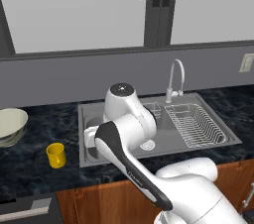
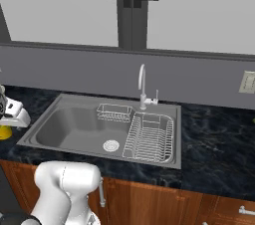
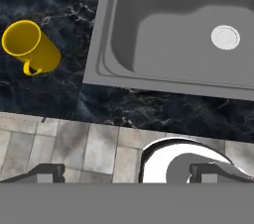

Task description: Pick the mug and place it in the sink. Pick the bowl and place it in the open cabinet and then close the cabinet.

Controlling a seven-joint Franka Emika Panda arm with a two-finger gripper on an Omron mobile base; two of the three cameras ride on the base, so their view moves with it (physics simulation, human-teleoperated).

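The table [image 1: 30, 168] looks like polished black stone veined with white. The sink [image 1: 89, 161] is matt brushed grey metal, its wire rack [image 1: 197, 126] and faucet [image 1: 176, 77] brighter steel. The mug [image 1: 56, 155] is smooth plain yellow, the bowl [image 1: 10, 125] at nine o'clock glossy cream ceramic. Cupboard fronts [image 2: 149, 204] show warm wood grain.

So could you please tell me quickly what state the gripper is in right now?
Gripper: open, jaws wide apart, holding nothing.

A home kitchen — a steel sink [image 1: 94, 158] with curved faucet [image 1: 175, 77] and wire rack [image 1: 196, 125] set in a dark marble counter [image 1: 30, 168] over wooden cupboards [image 2: 149, 204].
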